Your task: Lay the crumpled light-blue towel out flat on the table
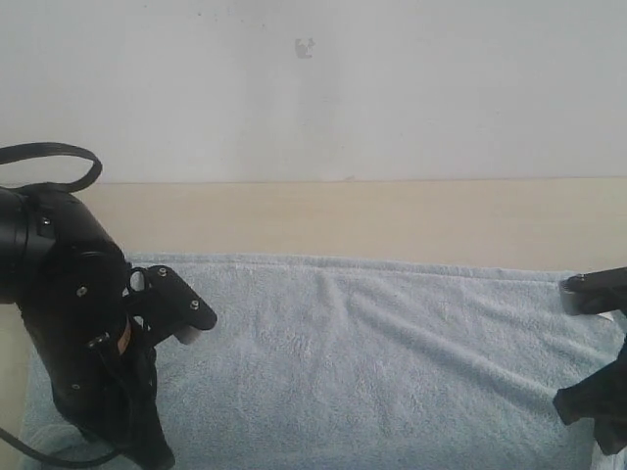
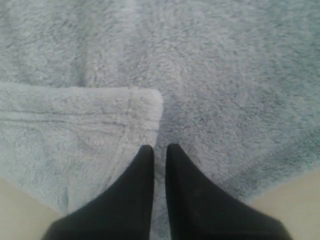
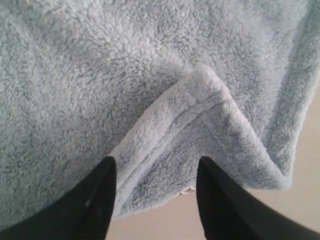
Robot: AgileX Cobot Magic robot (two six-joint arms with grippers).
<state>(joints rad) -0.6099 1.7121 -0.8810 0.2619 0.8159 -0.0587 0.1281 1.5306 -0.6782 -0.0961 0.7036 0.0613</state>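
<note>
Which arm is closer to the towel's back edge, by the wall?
Right. The camera housing of the right end effector is near the towel's back right corner; the left end effector is over the left part, forward of that edge.

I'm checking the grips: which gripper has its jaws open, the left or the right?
The right gripper: its jaws stand wide apart over a folded corner of the towel. The left gripper has its jaws almost touching.
</note>
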